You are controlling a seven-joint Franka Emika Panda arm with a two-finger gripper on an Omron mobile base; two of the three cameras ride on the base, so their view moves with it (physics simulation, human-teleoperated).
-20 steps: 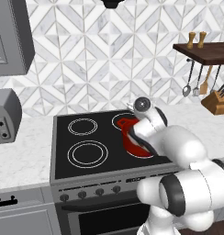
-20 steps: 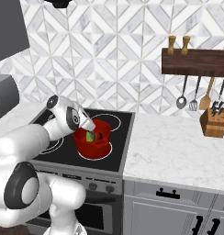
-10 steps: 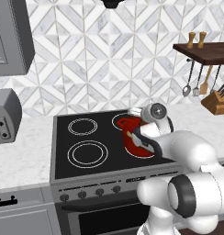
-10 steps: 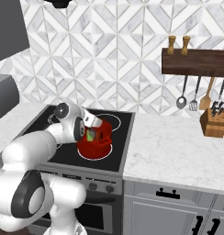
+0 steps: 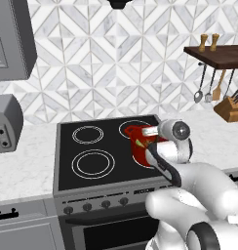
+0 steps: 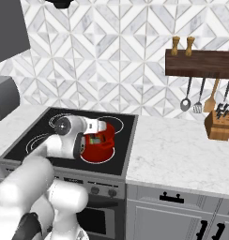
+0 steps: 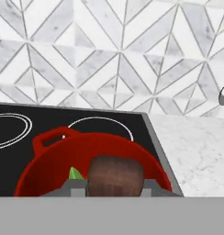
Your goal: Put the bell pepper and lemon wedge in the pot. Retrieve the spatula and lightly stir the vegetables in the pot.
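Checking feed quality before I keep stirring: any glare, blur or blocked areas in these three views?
Left base view: sharp and evenly lit, but the white arm covers much of the pot. Right base view: clear, the pot gleams only faintly, and the arm hides its left side. Hand view: no blur or glare on the pot, though a brown handle close to the lens blocks its inside; a green scrap peeks beside it.

One pot (image 6: 101, 143), four burner rings (image 5: 93, 163), one knife block (image 6: 216, 125), four hanging utensils (image 6: 198, 99).
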